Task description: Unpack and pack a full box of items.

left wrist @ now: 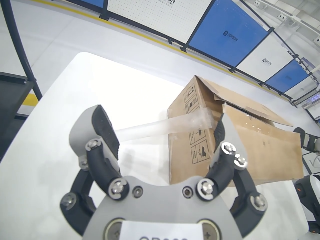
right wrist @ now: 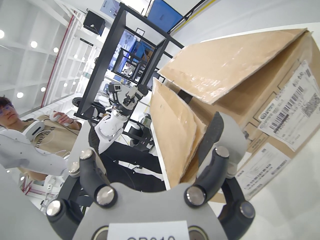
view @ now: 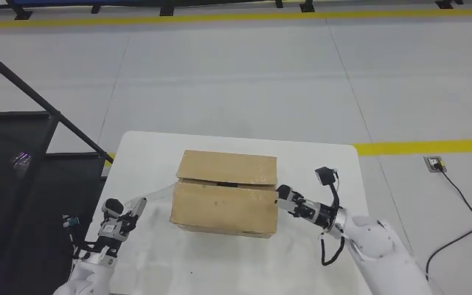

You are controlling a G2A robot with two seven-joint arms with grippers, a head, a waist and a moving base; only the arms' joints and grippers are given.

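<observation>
A brown cardboard box (view: 225, 193) stands in the middle of the white table (view: 147, 158), its two top flaps slightly ajar along the seam. A strip of clear tape (left wrist: 160, 127) runs from the box's end face to my left gripper (left wrist: 162, 131), which is open at the table's front left (view: 131, 212). The strip sticks to one finger pad (left wrist: 106, 128). My right gripper (right wrist: 153, 136) is open at the box's opposite end (view: 284, 195). A corner of the near flap (right wrist: 175, 126) lies between its fingers, against one pad (right wrist: 212, 133).
A black metal rack (view: 29, 147) stands off the table on my left arm's side. The box's end face near my right gripper carries shipping labels (right wrist: 287, 106). Bare tabletop lies behind the box and in front of it (view: 221, 258).
</observation>
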